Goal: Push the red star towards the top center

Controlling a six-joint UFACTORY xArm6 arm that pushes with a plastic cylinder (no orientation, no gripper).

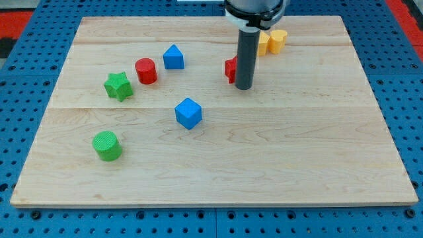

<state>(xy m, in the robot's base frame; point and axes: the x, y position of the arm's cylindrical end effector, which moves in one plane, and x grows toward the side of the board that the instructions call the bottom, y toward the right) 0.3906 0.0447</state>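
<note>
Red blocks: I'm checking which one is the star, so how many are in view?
2. A red cylinder sits left of the blue block; another red block, partly hidden, touches my tip from the view's left.

Plain dark grey rod, smooth and cylindrical, same thickness all the way down to my tip (244,87), flat-ended. Up at 12 o'clock, a wider black collar with a light silver ring around it.

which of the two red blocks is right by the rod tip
The red star, partly hidden behind the rod, sits just to the view's left of my tip. The red cylinder stands far off toward the view's left.
</note>
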